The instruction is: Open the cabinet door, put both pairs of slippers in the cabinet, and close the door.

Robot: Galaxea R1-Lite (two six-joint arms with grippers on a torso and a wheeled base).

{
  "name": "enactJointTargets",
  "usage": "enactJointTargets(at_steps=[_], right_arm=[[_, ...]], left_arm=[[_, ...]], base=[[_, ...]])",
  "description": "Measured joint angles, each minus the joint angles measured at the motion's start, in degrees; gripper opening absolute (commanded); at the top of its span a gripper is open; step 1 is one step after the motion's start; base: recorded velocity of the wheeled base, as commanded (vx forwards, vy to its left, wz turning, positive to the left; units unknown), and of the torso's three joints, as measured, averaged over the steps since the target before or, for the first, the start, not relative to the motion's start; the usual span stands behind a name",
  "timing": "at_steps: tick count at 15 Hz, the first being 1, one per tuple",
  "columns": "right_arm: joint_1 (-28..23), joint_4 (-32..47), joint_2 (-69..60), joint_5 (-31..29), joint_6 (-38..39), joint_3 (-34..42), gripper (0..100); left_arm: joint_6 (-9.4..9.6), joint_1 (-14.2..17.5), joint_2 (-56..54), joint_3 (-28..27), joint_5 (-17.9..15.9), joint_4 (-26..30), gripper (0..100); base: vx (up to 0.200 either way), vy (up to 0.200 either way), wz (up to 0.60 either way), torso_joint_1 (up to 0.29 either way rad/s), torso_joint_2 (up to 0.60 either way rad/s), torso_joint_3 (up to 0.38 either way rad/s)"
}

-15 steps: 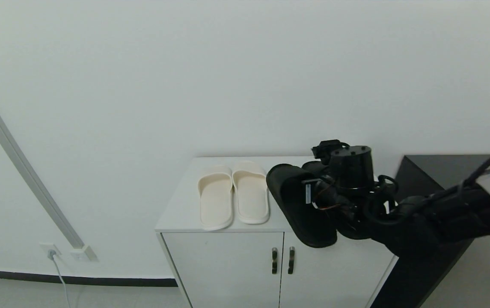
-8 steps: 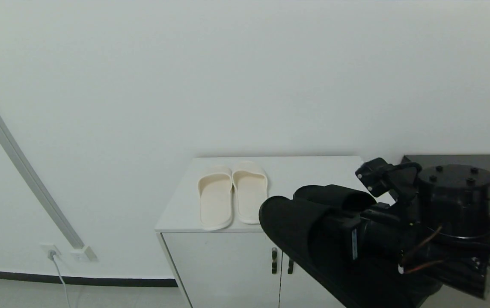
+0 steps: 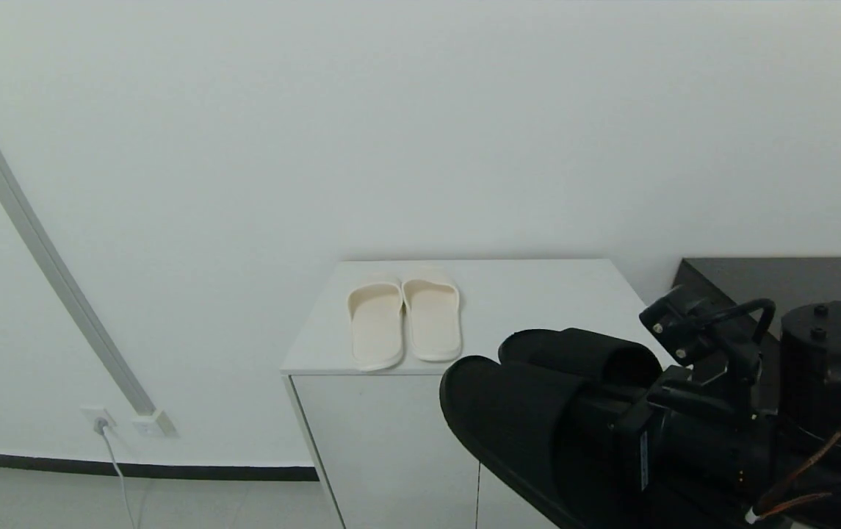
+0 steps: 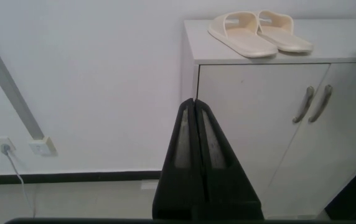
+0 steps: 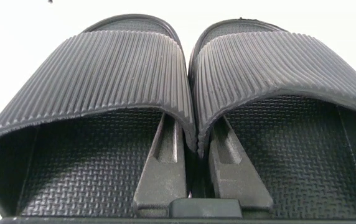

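change: the black slippers (image 3: 515,411) were already in the right gripper and now hang in front of the cabinet, nearer the robot; the whole head view has also shifted, so the camera has moved, not the cream pair
left gripper (image 4: 194,115): fingers pressed flat together, holding nothing, low and off to the left of the cabinet front
cream slippers (image 3: 405,323): side by side on the left part of the cabinet top, reaching its front edge
cabinet doors (image 4: 259,124): both shut, the two handles (image 4: 313,104) side by side at the middle seam
right gripper (image 5: 195,134): one finger inside each black slipper, pinching their touching inner walls together under the straps
step: probably carrying the black pair clear before a door is opened
risk: the hold is only a pinch on soft ribbed walls, so a jolt could let one slipper slide out; the soles stick out well ahead of the gripper and could strike the cabinet front; a door swung open could hit the hanging pair
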Motion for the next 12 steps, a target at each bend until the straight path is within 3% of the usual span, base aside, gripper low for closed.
enactJointTargets(at_steps=[12], right_arm=[[0.0,0.0,0.4,-0.1,-2.0,1.8,0]], left_arm=[[0.07,0.0,0.0,0.0,0.0,0.0,0]], base=[[0.000,0.000,0.00,0.000,0.00,0.000]])
